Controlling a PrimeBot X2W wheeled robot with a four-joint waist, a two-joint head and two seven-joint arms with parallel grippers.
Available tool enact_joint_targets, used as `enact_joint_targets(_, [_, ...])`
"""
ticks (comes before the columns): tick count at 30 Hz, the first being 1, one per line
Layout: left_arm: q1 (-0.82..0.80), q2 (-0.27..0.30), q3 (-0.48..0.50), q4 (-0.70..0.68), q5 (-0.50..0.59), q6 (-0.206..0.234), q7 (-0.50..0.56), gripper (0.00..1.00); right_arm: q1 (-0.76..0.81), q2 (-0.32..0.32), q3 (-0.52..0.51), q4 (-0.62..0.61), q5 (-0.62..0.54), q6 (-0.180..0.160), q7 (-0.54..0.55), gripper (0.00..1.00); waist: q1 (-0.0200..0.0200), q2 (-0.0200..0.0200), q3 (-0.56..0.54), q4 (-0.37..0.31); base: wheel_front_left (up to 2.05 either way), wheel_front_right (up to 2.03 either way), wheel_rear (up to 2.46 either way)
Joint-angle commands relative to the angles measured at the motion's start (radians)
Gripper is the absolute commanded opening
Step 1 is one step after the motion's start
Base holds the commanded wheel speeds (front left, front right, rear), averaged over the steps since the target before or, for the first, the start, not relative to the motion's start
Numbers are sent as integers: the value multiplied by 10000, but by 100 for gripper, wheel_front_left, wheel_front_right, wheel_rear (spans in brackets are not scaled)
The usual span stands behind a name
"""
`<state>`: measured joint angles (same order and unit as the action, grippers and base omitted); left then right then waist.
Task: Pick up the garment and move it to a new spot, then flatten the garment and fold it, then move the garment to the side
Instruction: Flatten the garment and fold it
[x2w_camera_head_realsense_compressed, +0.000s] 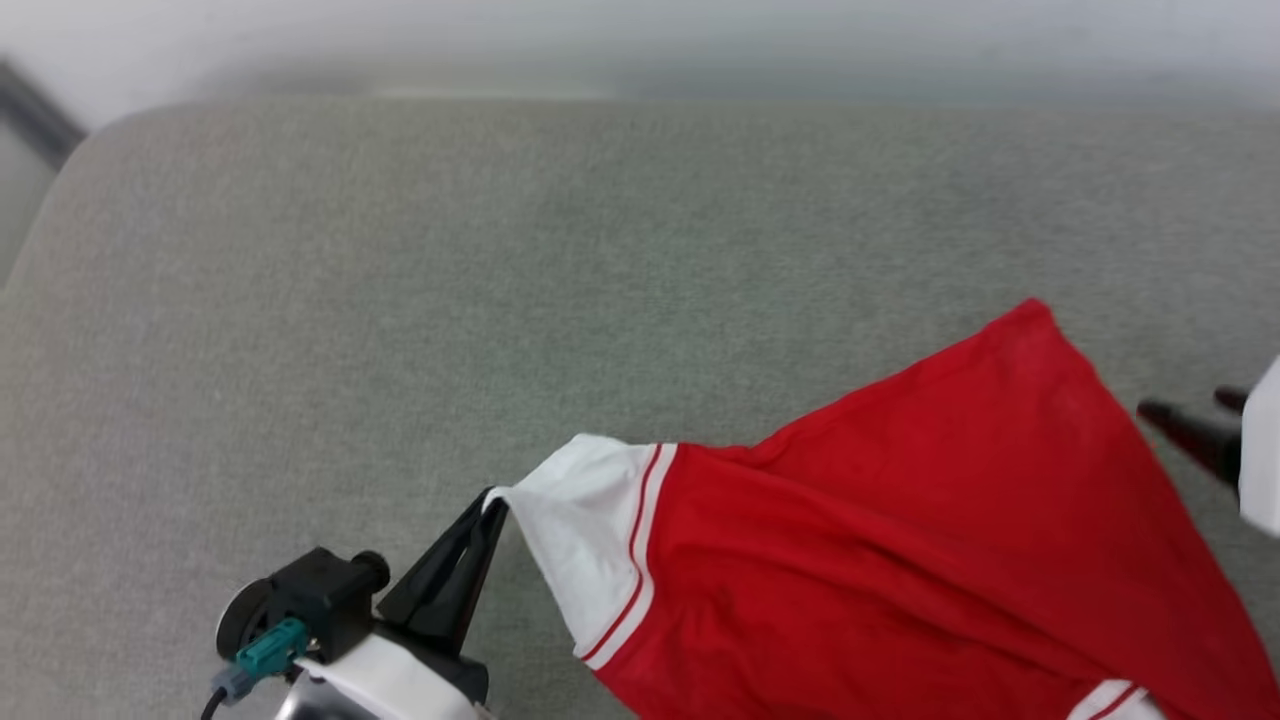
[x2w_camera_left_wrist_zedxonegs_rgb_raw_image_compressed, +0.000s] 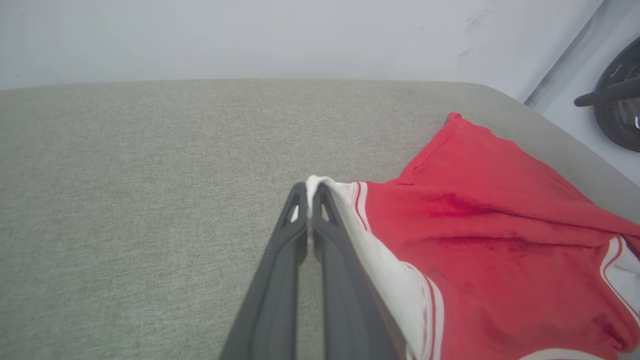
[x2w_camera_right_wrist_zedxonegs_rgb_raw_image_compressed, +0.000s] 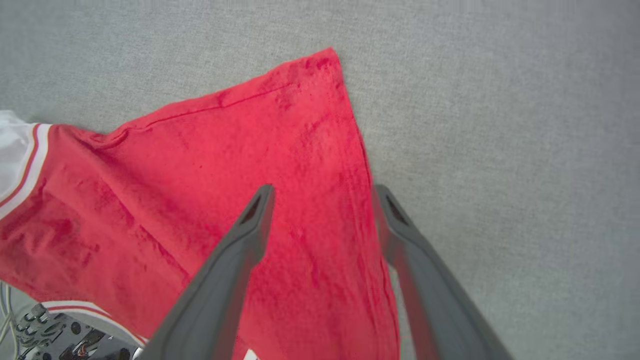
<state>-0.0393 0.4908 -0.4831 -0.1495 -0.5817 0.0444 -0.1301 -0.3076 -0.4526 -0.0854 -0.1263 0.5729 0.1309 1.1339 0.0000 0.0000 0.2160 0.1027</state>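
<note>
Left gripper (x2w_camera_head_realsense_compressed: 495, 503) fingers clamped on garment (x2w_camera_head_realsense_compressed: 900, 520) sleeve, lower left; right gripper (x2w_camera_right_wrist_zedxonegs_rgb_raw_image_compressed: 324, 190) fingers apart over red edge. Likely flattening; next: regrip edge, pull taut.

A wide grey-green fabric-covered surface (x2w_camera_head_realsense_compressed: 400, 300) with rounded corners lies under soft, even light. A plain pale wall (x2w_camera_left_wrist_zedxonegs_rgb_raw_image_compressed: 250, 35) rises beyond its far edge. At far right is a dark round disc (x2w_camera_left_wrist_zedxonegs_rgb_raw_image_compressed: 620, 115).

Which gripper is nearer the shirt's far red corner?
Right. The right gripper hangs open over the shirt near that corner; the left gripper is shut on the white sleeve, at the opposite side.
</note>
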Motion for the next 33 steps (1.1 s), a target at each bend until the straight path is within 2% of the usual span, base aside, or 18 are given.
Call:
enact_joint_targets(1, [-282, -44, -73, -155, 110, -53, 8, 0, -702, 38, 96, 359, -417, -4, -51, 100, 0, 0, 586, 498, 0, 0, 0])
enact_joint_targets(8, [-837, -341, -333, -349, 266, -170, -49, 0, -2391, 322, 183, 1975, -1337, -4, 288, 100, 0, 0, 1550, 1384, 0, 0, 0])
enact_joint_targets(12, [-1081, -535, -522, -272, 340, -270, -133, 0, -2892, 176, 335, 2757, -1839, -4, 410, 100, 0, 0, 1914, 1766, 0, 0, 0])
enact_joint_targets(18, [-1268, -742, -726, -121, 408, -375, -220, 0, -2973, 79, 312, 3544, -2245, -4, 500, 100, 0, 0, 2167, 2097, 0, 0, 0])
enact_joint_targets(26, [-1370, -766, -770, 38, 351, -408, -284, 0, -1912, 189, 578, 4259, -2198, -4, 698, 100, 0, 0, 2302, 2301, 0, 0, 0])
enact_joint_targets(27, [-1389, -757, -761, 43, 337, -403, -272, 0, -1778, 182, 608, 4310, -2204, -4, 706, 83, 0, 0, 2288, 2307, 0, 0, 0])
enact_joint_targets(28, [-1394, -751, -749, 50, 331, -383, -269, 0, -1635, 204, 648, 4350, -2174, -4, 716, 23, 0, 0, 2264, 2306, 0, 0, 0])
enact_joint_targets(29, [-1387, -742, -744, 56, 329, -360, -260, 0, -1514, 241, 693, 4347, -2112, -2, 692, 0, 0, 0, 2234, 2297, 0, 0, 0])
enact_joint_targets(33, [-1347, -679, -761, 33, 354, -315, -210, 0, -1518, 290, 526, 4311, -2011, -4, 151, 0, 0, 0, 2009, 2186, 0, 0, 0])
